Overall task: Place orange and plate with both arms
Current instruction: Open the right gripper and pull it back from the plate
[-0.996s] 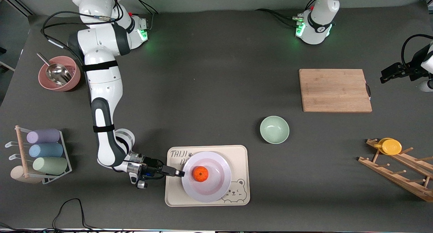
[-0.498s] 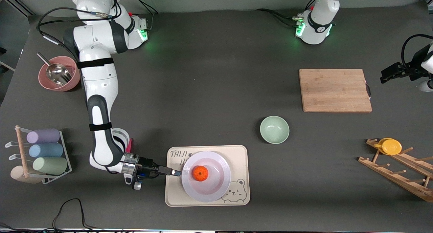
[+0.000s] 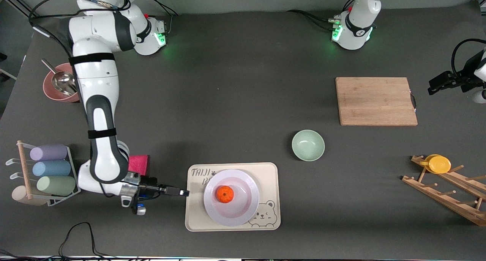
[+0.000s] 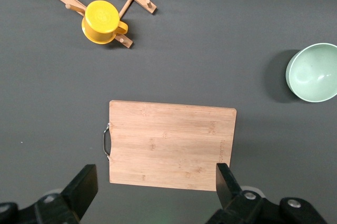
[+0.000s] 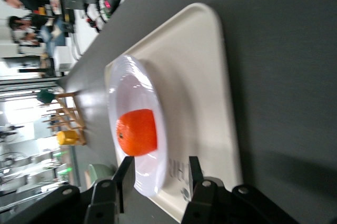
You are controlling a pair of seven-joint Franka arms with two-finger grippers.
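Observation:
The orange (image 3: pixel 225 194) lies on the lavender-white plate (image 3: pixel 243 211), which rests on a cream bear tray (image 3: pixel 269 173) near the front camera. My right gripper (image 3: pixel 185 193) is open and empty. It hangs low just off the tray's edge toward the right arm's end, apart from the plate. The right wrist view shows the orange (image 5: pixel 138 132), the plate (image 5: pixel 126 84) and the tray (image 5: pixel 197 71) ahead of the open right gripper (image 5: pixel 159 179). My left gripper (image 3: pixel 436 85) waits high at the left arm's end, open and empty (image 4: pixel 155 187), over the table beside the cutting board.
A wooden cutting board (image 3: pixel 376 101) and mint-green bowl (image 3: pixel 308 145) lie toward the left arm's end. A wooden rack with a yellow cup (image 3: pixel 439 164) stands there too. A cup rack (image 3: pixel 49 168), magenta cloth (image 3: pixel 138 163) and pink bowl (image 3: pixel 51 94) with a scoop are at the right arm's end.
My right gripper has drawn back from the plate's rim toward the right arm's end, uncovering the magenta cloth. The plate, the orange and the left arm have stayed put.

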